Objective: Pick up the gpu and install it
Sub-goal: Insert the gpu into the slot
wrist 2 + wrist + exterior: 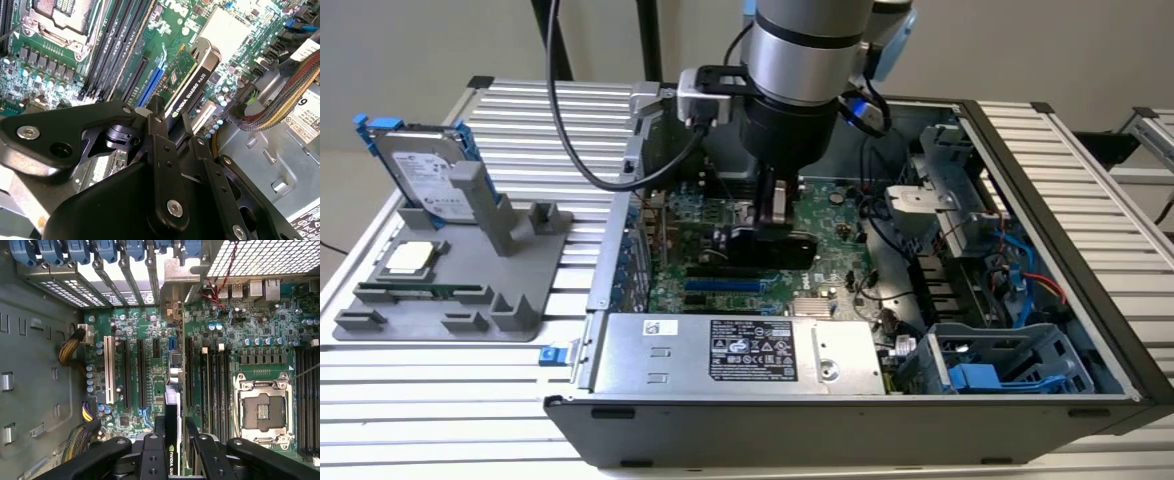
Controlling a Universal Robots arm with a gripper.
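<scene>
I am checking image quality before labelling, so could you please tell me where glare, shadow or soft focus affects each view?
Exterior view: even light, the gripper dark over the motherboard. Second wrist view: the gpu catches glare on its upper end; the near gripper linkage looks soft. First wrist view: the motherboard is evenly lit and sharp, the case wall dimmer.

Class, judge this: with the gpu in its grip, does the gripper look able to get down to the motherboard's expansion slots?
Probably yes. The gripper holds the gpu above the expansion slots, which look unoccupied, with nothing between.
</scene>
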